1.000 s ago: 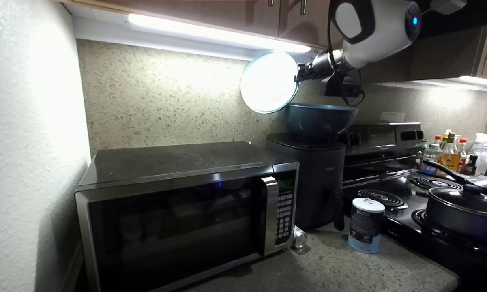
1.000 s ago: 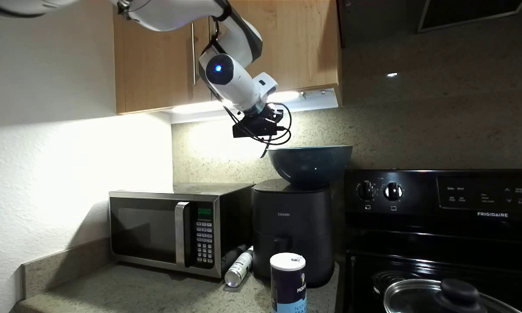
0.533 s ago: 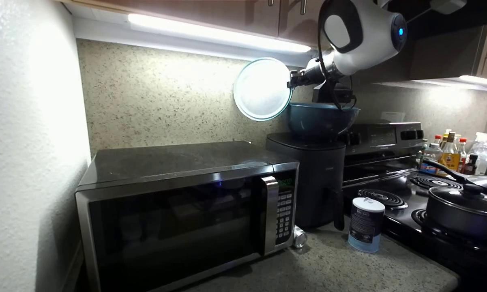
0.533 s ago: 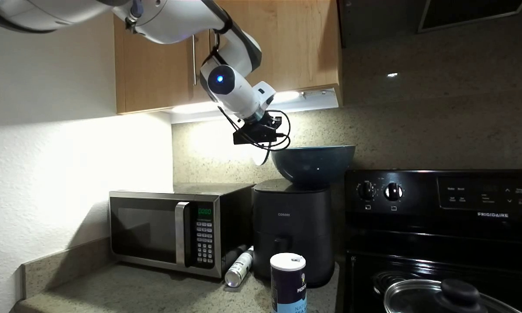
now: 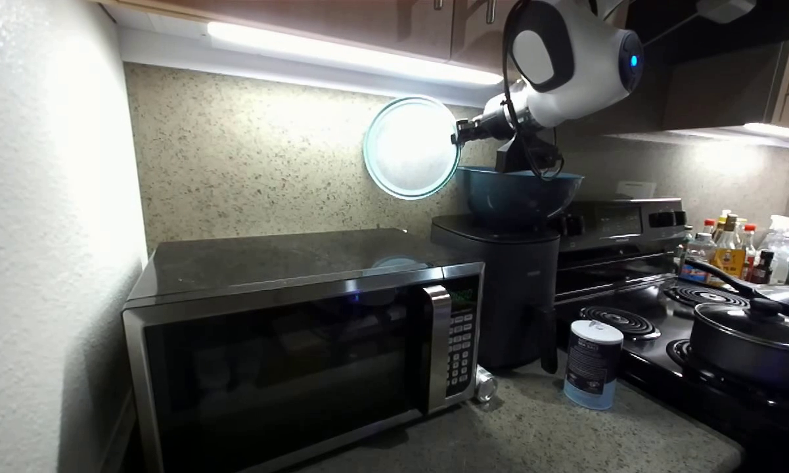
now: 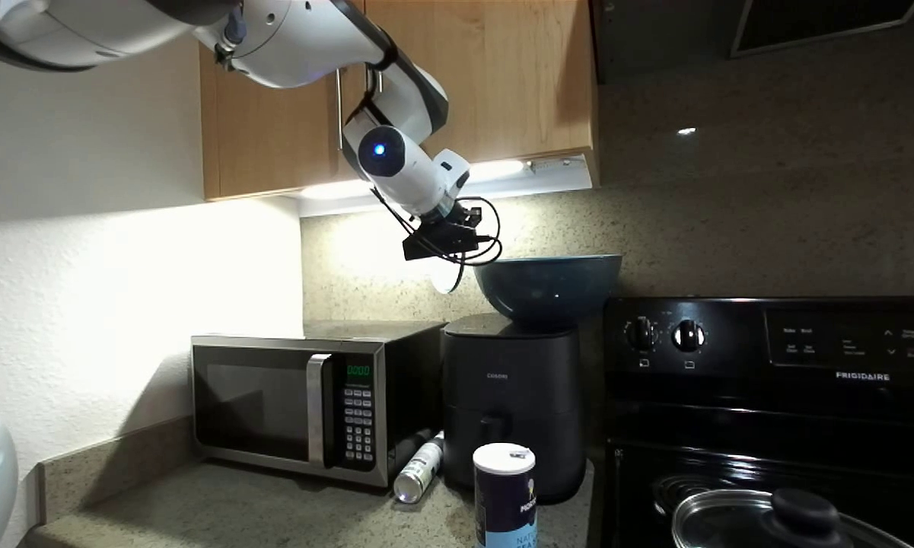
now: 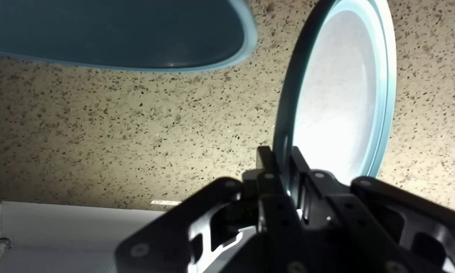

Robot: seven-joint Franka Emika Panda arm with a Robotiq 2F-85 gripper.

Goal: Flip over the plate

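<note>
The plate [image 5: 410, 148] is round and shallow, pale white with a light blue rim. It is held on edge, nearly upright, before the speckled back wall and above the microwave's rear right part. It also shows in the wrist view [image 7: 335, 91]; in an exterior view only a sliver of the plate [image 6: 445, 279] shows behind the gripper. My gripper [image 5: 458, 133] is shut on the plate's rim at its side. In the wrist view the rim passes between the two fingertips of the gripper [image 7: 282, 155].
A deep dark teal bowl [image 5: 522, 200] stands on a black air fryer [image 5: 499, 295], just beside and below the gripper. A microwave [image 5: 282, 253] is below the plate. Wall cabinets [image 6: 502, 84] hang close above. A salt canister [image 5: 593, 364] and a stove pot [image 5: 749, 348] are nearby.
My gripper has moved left and down in both exterior views, carrying the plate with it. The teal bowl has shifted very slightly to the right.
</note>
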